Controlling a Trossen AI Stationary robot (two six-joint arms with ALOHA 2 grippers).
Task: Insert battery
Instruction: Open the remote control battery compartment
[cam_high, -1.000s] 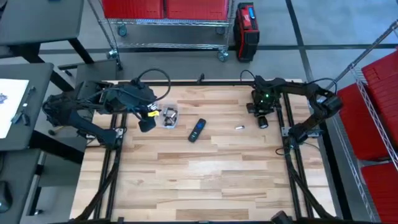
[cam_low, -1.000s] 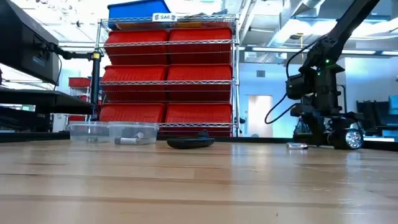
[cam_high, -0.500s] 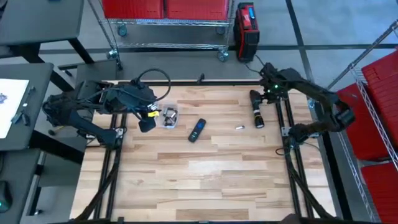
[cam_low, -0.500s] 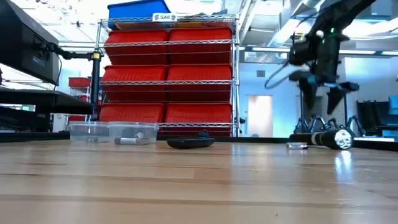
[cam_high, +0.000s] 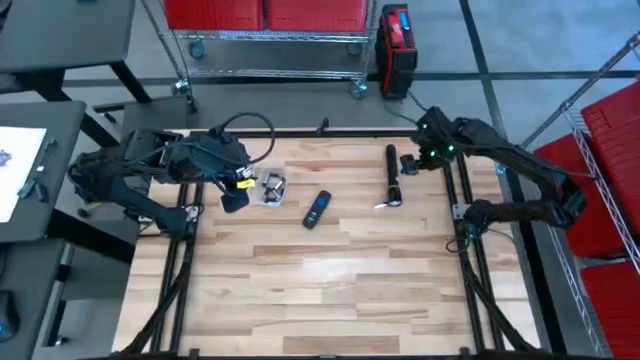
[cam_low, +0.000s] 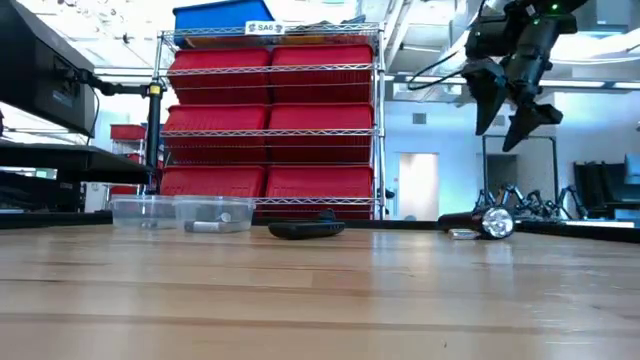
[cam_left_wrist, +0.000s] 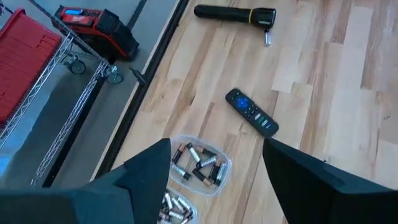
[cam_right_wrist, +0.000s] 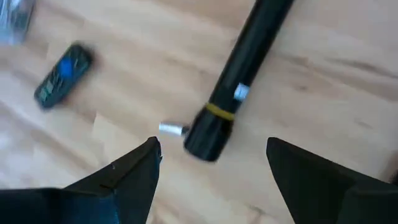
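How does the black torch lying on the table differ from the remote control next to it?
The torch is a long round tube with a yellow ring near one end; the remote is shorter, flat, and has a blue button. The torch lies straight along the table's depth, the remote at a slant. A small battery lies at the torch's end; nothing touches the remote. Both are black and flat on the wood.

overhead, table-level and wrist views share the flashlight.
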